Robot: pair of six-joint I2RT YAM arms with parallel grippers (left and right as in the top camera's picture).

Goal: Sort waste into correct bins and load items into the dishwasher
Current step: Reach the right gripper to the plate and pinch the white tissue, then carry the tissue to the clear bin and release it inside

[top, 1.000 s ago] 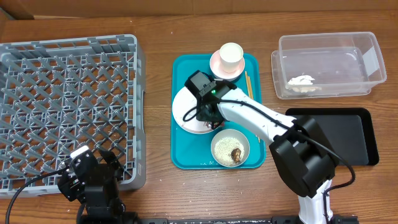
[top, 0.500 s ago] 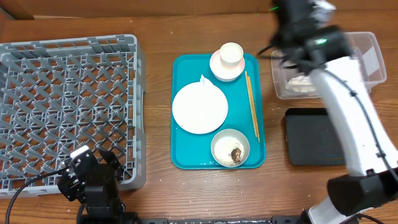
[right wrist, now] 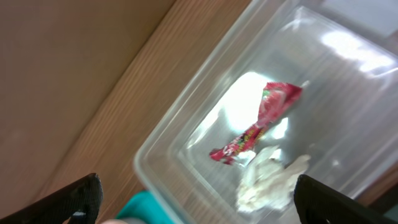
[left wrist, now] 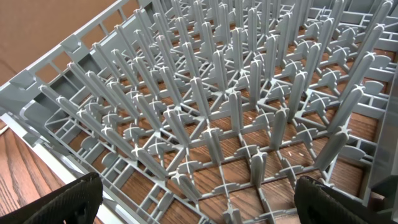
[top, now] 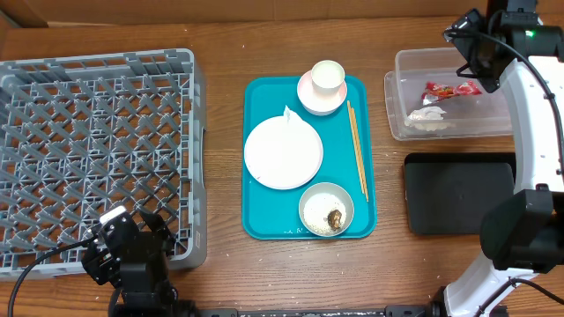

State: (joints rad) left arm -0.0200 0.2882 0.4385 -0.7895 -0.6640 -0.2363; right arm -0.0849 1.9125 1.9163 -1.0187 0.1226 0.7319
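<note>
A red wrapper point(top: 441, 89) point(right wrist: 258, 121) lies inside the clear tub point(top: 405, 62) point(right wrist: 161, 168), next to a crumpled white napkin point(top: 427, 119) point(right wrist: 267, 183). My right gripper point(top: 471, 66) point(right wrist: 199, 205) hovers open above the tub with nothing between its fingers. On the teal tray point(top: 264, 220) sit a white plate point(top: 283, 153), a cup point(top: 328, 77) in a pink dish point(top: 308, 97), chopsticks point(top: 356, 145) and a bowl point(top: 326, 210) of rice with a brown lump point(top: 335, 217). My left gripper point(top: 159, 233) point(left wrist: 199, 202) stays open at the grey rack's point(top: 97, 150) point(left wrist: 217, 93) near corner.
A flat black tray point(top: 458, 194) lies in front of the clear tub at the right. The rack's upright pegs fill the left wrist view. A corner of the teal tray point(right wrist: 140, 208) shows beside the tub in the right wrist view.
My right arm swung from the plate on the teal tray up to the clear tub, and its jaws opened. The red wrapper now lies in the tub. The left arm stayed put.
</note>
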